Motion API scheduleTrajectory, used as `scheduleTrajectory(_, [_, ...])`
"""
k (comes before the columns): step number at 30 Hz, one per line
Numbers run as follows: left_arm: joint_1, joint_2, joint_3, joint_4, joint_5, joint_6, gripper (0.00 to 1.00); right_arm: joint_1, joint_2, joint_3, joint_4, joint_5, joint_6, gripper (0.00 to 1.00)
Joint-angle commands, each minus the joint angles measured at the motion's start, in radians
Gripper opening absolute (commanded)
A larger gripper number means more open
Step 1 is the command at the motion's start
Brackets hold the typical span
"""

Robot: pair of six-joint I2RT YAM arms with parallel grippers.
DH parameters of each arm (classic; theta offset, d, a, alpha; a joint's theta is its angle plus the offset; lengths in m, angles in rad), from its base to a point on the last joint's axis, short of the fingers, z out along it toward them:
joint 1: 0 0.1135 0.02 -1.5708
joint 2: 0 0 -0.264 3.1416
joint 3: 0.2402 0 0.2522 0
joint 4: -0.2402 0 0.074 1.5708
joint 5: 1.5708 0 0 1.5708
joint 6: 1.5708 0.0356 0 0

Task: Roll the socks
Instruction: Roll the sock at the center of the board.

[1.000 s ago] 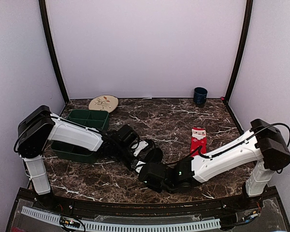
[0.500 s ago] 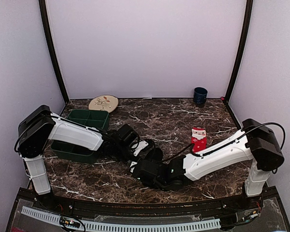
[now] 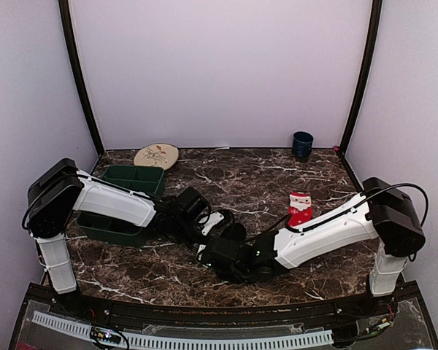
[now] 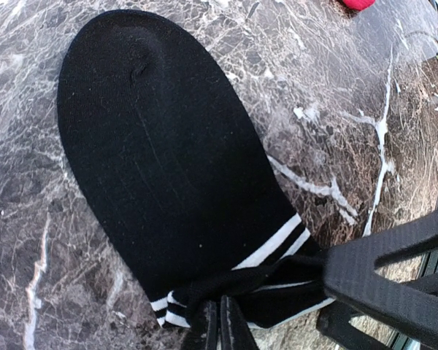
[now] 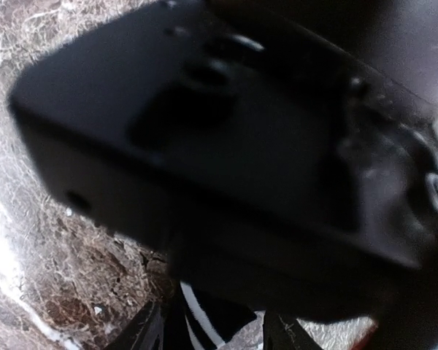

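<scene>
The black sock point(image 4: 168, 168) with a white-striped cuff lies flat on the marble, seen from above as a dark patch point(image 3: 232, 232) between the two arms. My left gripper point(image 4: 219, 327) is shut on a bunched fold of the cuff, low over the table point(image 3: 206, 240). My right gripper point(image 5: 212, 337) is open, its fingers point(image 4: 383, 270) straddling the cuff's other corner point(image 5: 204, 321). The left gripper's dark body fills most of the right wrist view. The red sock point(image 3: 300, 208) lies flat, apart to the right.
A green compartment tray point(image 3: 117, 232) sits at the left under the left arm. A round patterned plate point(image 3: 156, 155) and a dark blue cup point(image 3: 302, 144) stand along the back wall. Black frame posts rise at both back corners.
My right arm has slid left, bringing its open gripper up against the black sock's cuff beside the left gripper. The left gripper has stayed shut on the cuff.
</scene>
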Motion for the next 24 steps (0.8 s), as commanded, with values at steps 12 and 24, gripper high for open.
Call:
scheduleTrajectory(12, [0.0,0.032,-0.029,-0.123,-0.009,0.021,0.07,-0.052,0.05,0.064,-0.011,-0.034,-0.011,0.31])
scheduleTrajectory(24, [0.009,0.032,-0.034,-0.106,-0.005,0.006,0.07,-0.058,0.049,0.059,-0.053,-0.07,0.022,0.1])
